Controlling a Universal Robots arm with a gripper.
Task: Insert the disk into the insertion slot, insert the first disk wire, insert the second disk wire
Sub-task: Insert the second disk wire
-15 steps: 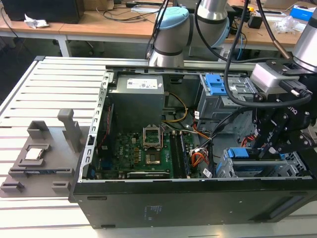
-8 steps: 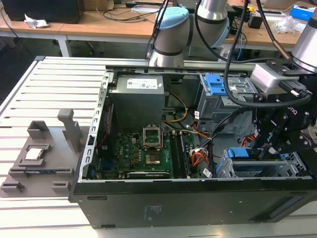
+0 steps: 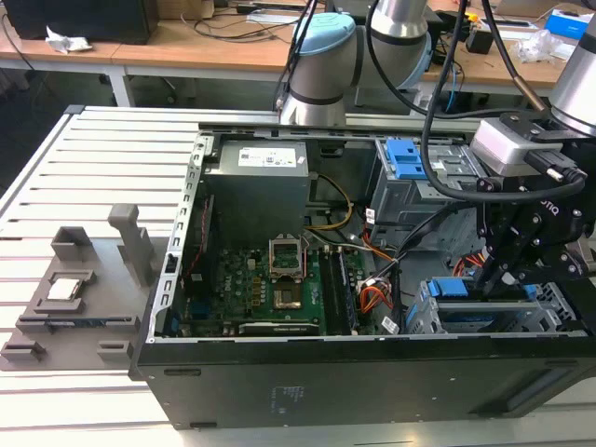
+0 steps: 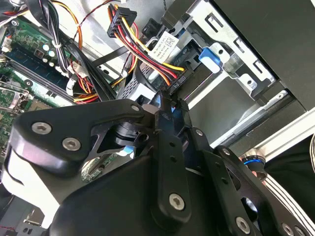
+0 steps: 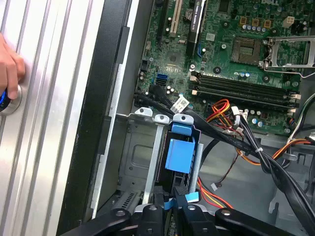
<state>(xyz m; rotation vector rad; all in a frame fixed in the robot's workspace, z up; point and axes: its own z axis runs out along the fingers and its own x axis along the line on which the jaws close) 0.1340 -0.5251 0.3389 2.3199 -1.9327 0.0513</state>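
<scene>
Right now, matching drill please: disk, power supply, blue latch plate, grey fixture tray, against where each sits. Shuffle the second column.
1. disk
2. power supply
3. blue latch plate
4. grey fixture tray

A. on the taller grey cage
B. on the slatted table, outside the case, at the exterior view's left
C. in the silver drive cage, below the pincer
D. inside the case, bordering the motherboard

Pairs: 1-C, 2-D, 3-A, 4-B
</scene>
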